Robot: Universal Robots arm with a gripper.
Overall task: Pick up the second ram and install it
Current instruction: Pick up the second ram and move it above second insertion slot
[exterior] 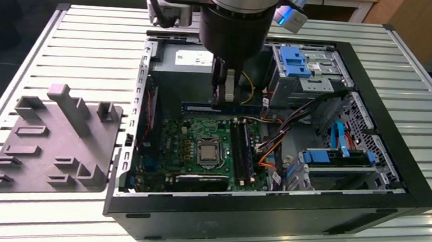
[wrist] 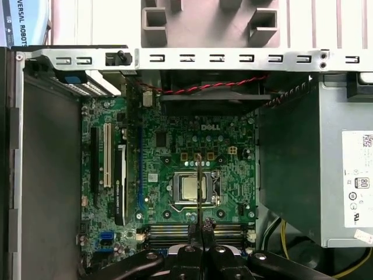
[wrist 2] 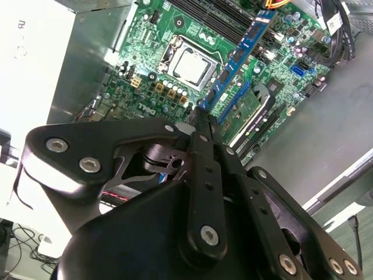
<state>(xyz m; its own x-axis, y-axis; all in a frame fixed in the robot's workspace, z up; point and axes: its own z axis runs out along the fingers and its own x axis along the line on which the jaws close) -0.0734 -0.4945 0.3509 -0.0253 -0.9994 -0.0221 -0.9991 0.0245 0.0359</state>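
One grey holder tray (exterior: 53,145) lies at nine o'clock in the exterior view, just beside the open computer case (exterior: 270,214). Toward the middle, the gripper (exterior: 223,102) hangs inside the case at about twelve o'clock from the processor socket (exterior: 208,152). Its jaws are clenched on the second ram (exterior: 198,107), pinching the stick near mid-length so both ends stick out. The ram is in the air above the motherboard (exterior: 173,146), touching nothing else. In the second wrist view it runs out from the gripper (wrist 2: 204,114) as a blue strip, the second ram (wrist 2: 239,55). At three o'clock from the socket lie the long black memory slots (exterior: 243,151), and the stick appears to run crosswise to them. To do the install well, the stick would have to be parallel to its slot, notch matched and bottom edge level. The push should be straight and even, so neither end seats first. At two o'clock sit the blue drive brackets (exterior: 295,61) and loose cables (exterior: 275,141), which look close enough to snag.
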